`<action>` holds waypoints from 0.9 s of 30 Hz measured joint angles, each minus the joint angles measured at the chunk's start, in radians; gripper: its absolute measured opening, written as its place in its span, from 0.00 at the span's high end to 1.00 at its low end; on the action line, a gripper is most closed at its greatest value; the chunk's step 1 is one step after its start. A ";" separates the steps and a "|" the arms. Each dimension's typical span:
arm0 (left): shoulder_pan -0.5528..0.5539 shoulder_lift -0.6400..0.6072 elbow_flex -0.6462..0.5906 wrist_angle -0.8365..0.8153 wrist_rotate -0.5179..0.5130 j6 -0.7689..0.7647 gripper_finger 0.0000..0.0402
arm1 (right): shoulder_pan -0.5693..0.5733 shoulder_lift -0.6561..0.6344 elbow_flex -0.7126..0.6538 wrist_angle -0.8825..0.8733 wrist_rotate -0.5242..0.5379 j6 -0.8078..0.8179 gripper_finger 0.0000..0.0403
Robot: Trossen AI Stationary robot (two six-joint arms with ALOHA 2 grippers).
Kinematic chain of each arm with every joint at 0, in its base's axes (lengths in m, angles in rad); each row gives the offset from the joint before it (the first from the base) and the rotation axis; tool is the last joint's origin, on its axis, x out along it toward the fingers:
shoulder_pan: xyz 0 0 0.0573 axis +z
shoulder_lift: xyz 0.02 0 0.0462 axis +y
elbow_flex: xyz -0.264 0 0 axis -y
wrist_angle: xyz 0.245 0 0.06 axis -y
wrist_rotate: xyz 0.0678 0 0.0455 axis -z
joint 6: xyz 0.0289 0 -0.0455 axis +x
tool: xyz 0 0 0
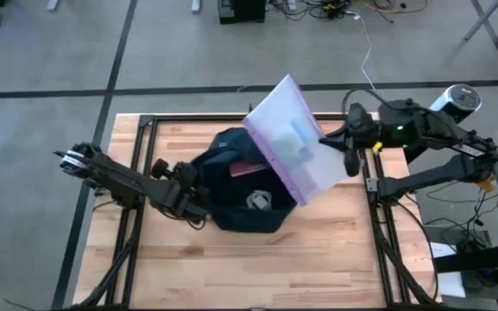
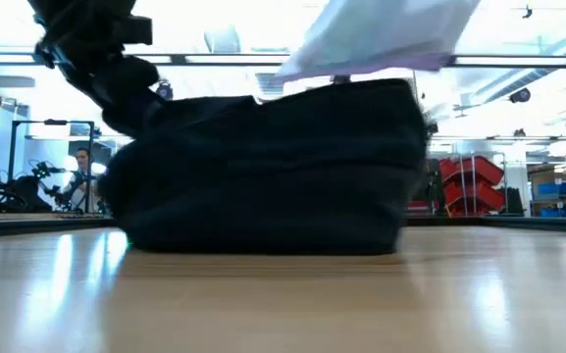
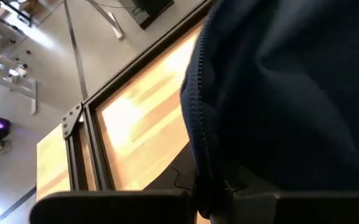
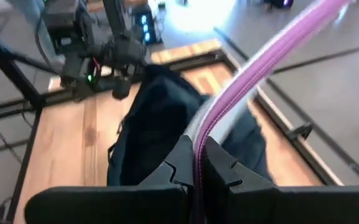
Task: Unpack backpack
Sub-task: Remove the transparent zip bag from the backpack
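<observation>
Clamping the pouch (image 1: 296,142), the right tool (image 4: 199,163) lifts it; left tool (image 1: 198,206) pinches backpack (image 1: 240,194).

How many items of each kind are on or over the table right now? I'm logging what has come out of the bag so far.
Backpack, dark navy, on the table: 1
Clear zip pouch, purple-edged, lifted above the backpack by the right gripper: 1
Grippers, counting the left gripper clamped on the backpack: 2
Total: 4
</observation>
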 joint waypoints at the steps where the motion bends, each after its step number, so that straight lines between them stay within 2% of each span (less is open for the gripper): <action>1: -0.001 -0.019 -0.006 -0.002 0.006 0.002 1.00 | 0.000 -0.009 0.000 0.005 0.001 0.000 1.00; 4: -0.003 -0.073 -0.031 -0.008 0.028 0.008 1.00 | 0.000 -0.033 -0.001 0.014 0.005 0.005 1.00; 8: -0.003 -0.140 -0.065 -0.065 0.071 -0.014 1.00 | 0.000 -0.038 -0.038 -0.058 0.006 0.063 1.00; 11: -0.004 -0.189 -0.068 -0.126 0.092 -0.052 1.00 | 0.001 -0.039 -0.126 -0.082 0.010 0.115 1.00; 16: -0.006 -0.296 -0.062 -0.120 0.076 -0.042 1.00 | 0.001 -0.041 -0.335 -0.061 0.022 0.186 1.00; 20: -0.022 -0.363 -0.035 -0.071 0.048 0.005 1.00 | 0.026 -0.037 -0.504 0.074 0.007 0.227 1.00; 23: -0.025 -0.396 0.002 -0.041 0.094 0.110 1.00 | 0.064 -0.025 -0.610 0.258 -0.079 0.242 1.00; 27: -0.025 -0.425 0.081 -0.096 0.100 0.130 1.00 | 0.120 0.001 -0.700 0.510 -0.161 0.289 1.00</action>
